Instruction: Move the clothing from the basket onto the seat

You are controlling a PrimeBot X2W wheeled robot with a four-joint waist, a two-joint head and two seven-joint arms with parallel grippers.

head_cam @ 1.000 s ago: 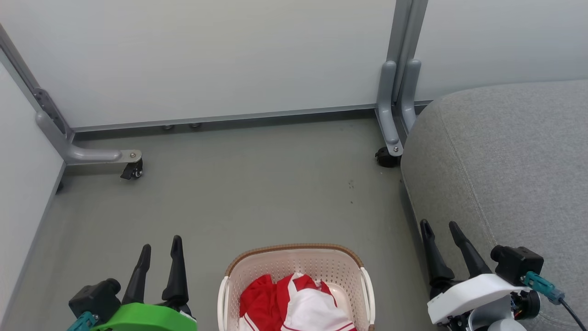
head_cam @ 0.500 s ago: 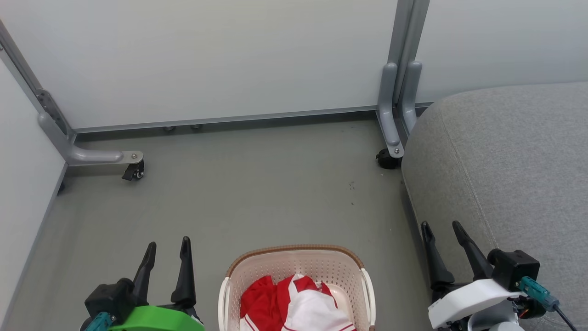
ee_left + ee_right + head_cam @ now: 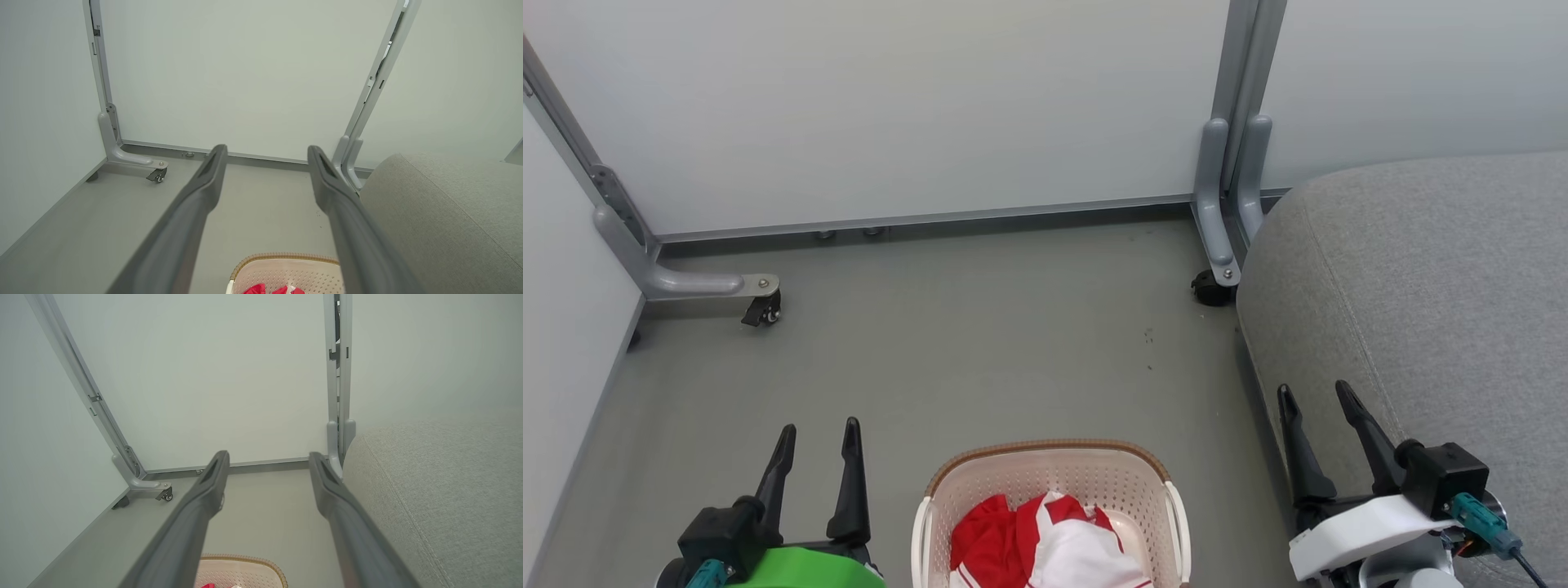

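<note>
The red and white jersey (image 3: 1045,545) lies bunched in the cream basket (image 3: 1052,467) at the bottom middle of the head view; its red folds (image 3: 269,290) peek in at the left wrist view's lower edge. The grey seat (image 3: 1421,310) bulges at the right, beside the basket. My left gripper (image 3: 818,433) hovers open to the left of the basket, nothing between its fingers. My right gripper (image 3: 1315,394) hovers open to the basket's right, over the seat's near edge. In the wrist views the left gripper (image 3: 264,151) and right gripper (image 3: 267,456) both point toward the back panel.
Pale partition panels close the back and left. Their grey metal feet stand on castors at the left (image 3: 761,310) and by the seat (image 3: 1207,287). A grey floor (image 3: 980,343) stretches between basket and panels.
The head camera has tilted a little, so the whole scene sits lower. The left gripper shifted right toward the basket; the right gripper rose slightly. Both stay open.
</note>
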